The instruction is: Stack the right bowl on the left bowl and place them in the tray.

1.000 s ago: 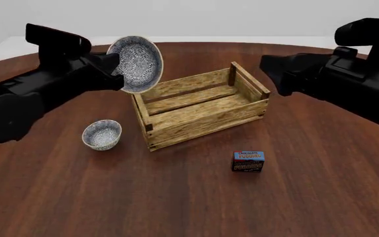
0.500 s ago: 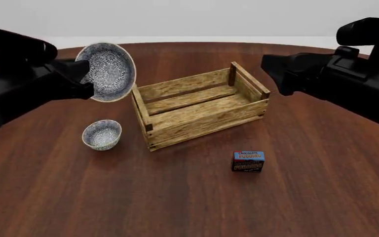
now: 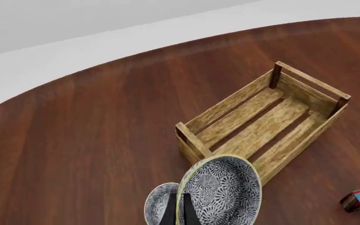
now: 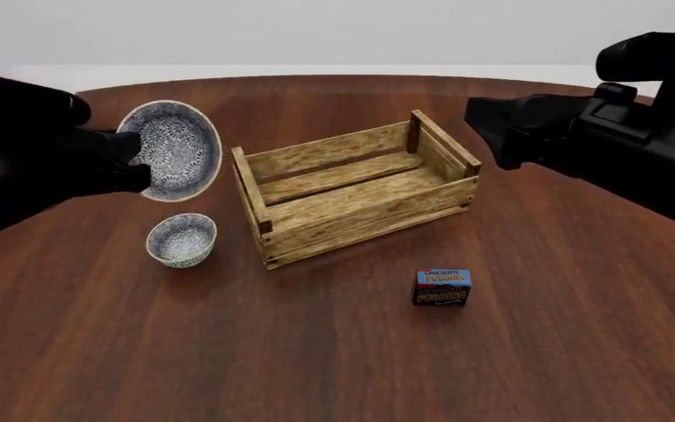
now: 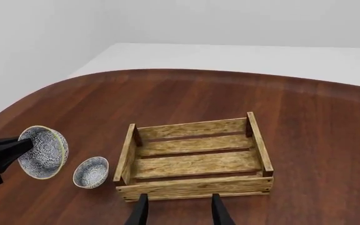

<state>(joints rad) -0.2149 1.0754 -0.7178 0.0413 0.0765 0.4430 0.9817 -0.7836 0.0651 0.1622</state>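
Front view: left gripper (image 4: 138,163) clamped on the rim of the larger patterned bowl (image 4: 173,149), held tilted in the air above the smaller bowl (image 4: 182,238), which sits on the table (image 4: 337,352) left of the tray (image 4: 355,189). Right wrist view alone shows the right gripper (image 5: 178,213), fingers parted and holding nothing, above the tray's near wall; pudding box (image 4: 442,287) stands near the tray.
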